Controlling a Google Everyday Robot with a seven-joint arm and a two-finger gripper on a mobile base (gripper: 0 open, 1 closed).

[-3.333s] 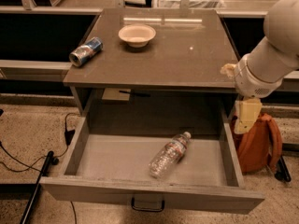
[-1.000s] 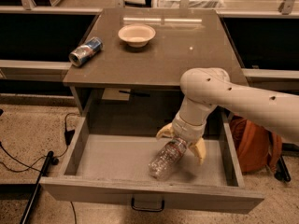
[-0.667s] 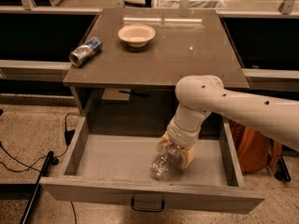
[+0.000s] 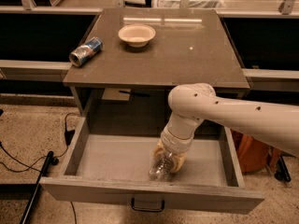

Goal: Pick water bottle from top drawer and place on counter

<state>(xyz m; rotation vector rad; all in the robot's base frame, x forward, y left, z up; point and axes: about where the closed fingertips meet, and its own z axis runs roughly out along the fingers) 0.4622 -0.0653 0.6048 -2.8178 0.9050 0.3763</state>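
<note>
The top drawer (image 4: pixel 103 160) is pulled open, with a pale flat bottom and a dark handle on its front. The clear crinkled water bottle (image 4: pixel 160 168) lies in it near the front middle. My gripper (image 4: pixel 170 158) reaches down into the drawer from the right and its yellowish fingers (image 4: pixel 179 159) sit on both sides of the bottle's upper end, closed around it. The bottle's cap and label are hidden by the gripper. The grey-brown counter (image 4: pixel 187 55) is the cabinet top above the drawer.
A pale bowl (image 4: pixel 137 34) stands at the back middle of the counter. A blue-and-silver can (image 4: pixel 85 52) lies on its left edge. My white arm crosses the drawer's right side. Cables and a black pole lie on the floor at left. An orange bag sits at right.
My arm has come down from beside the cabinet into the drawer. The gripper's fingers have closed in from straddling the bottle to holding it. The bottle has tilted slightly.
</note>
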